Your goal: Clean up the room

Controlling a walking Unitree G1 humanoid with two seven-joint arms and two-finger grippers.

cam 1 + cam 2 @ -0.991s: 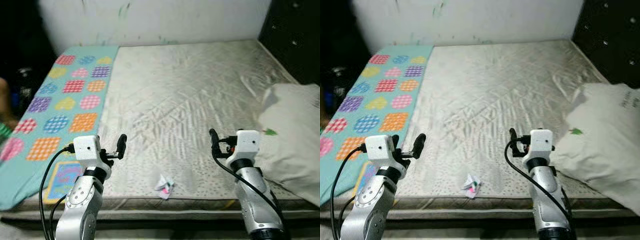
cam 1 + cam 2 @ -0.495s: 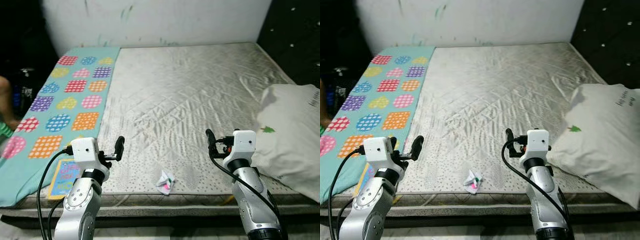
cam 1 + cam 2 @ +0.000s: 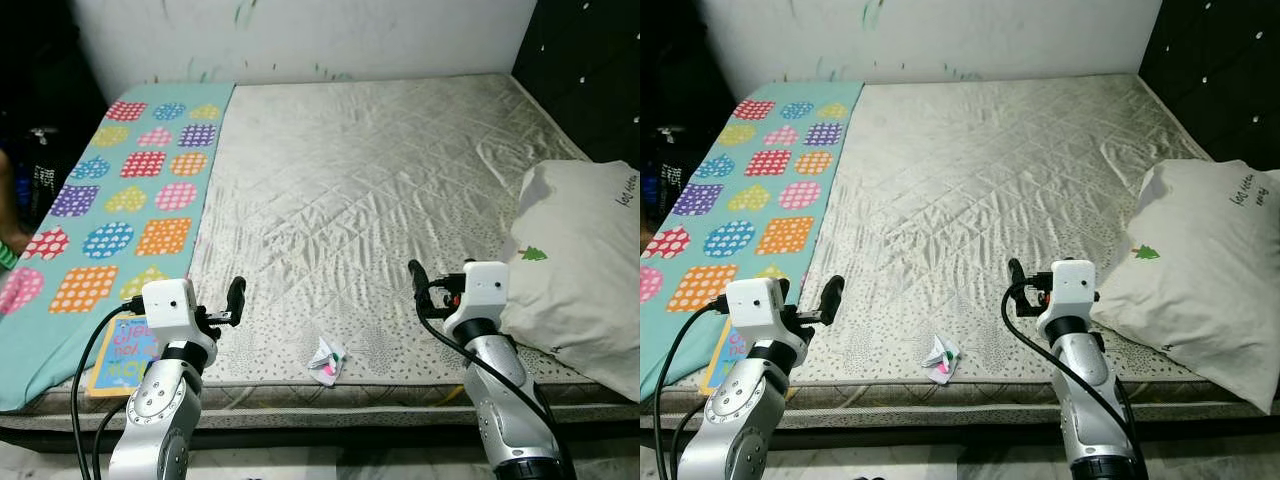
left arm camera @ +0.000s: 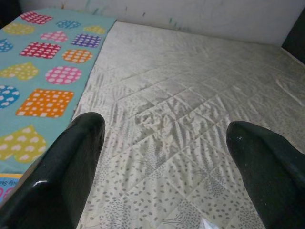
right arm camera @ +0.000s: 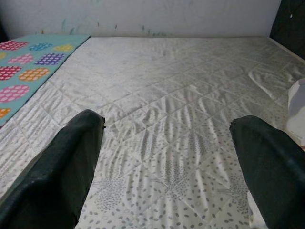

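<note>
Left claw wide, empty, hovers over bed near edge. Right claw same, wide. Crumpled wrapper lies on mattress between both, lower toward edge; left claw slightly nearer, I judge. No clear long axis.
</note>
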